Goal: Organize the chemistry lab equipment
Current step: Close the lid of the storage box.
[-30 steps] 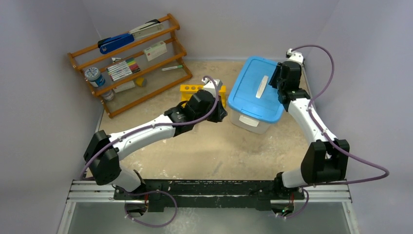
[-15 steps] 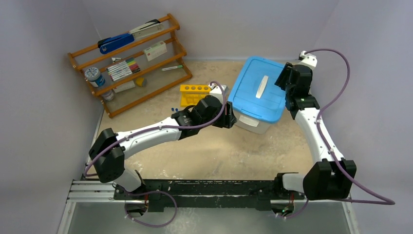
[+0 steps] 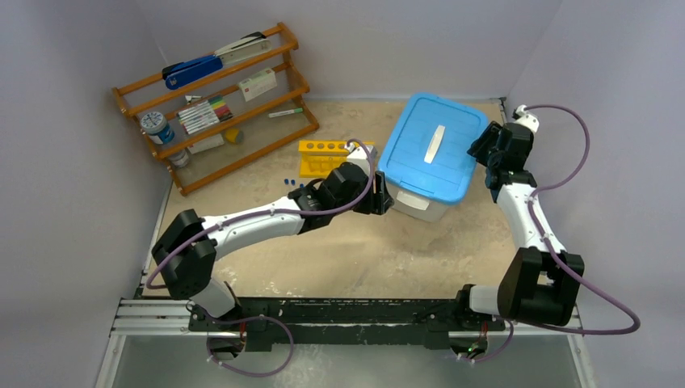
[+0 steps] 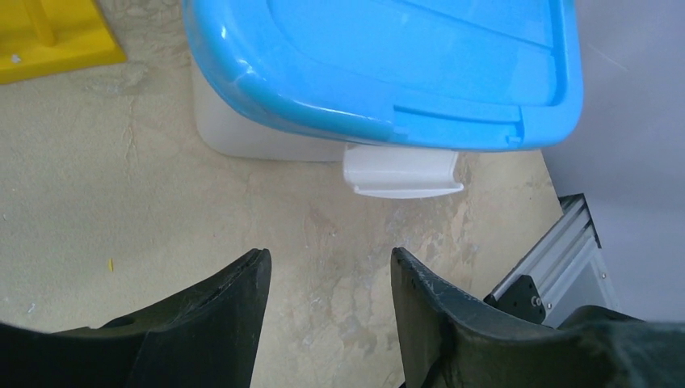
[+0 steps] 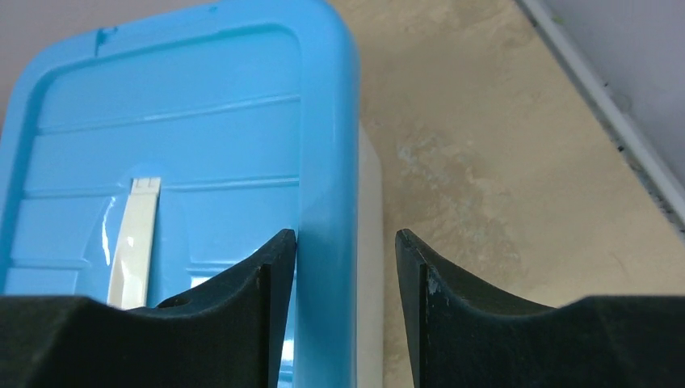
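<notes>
No legible text or labels anywhere

Left tool (image 4: 329, 255), right tool (image 5: 344, 236), jaws parted.

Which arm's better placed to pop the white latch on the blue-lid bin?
Left. Its open left gripper faces the white latch head-on, with bare table between them. The right gripper, also open, sits at the blue lid's right-side edge, away from that latch.

A wooden shelf (image 3: 251, 158) at the far left holds a blue stapler (image 3: 192, 71) and markers (image 3: 204, 114).
</notes>
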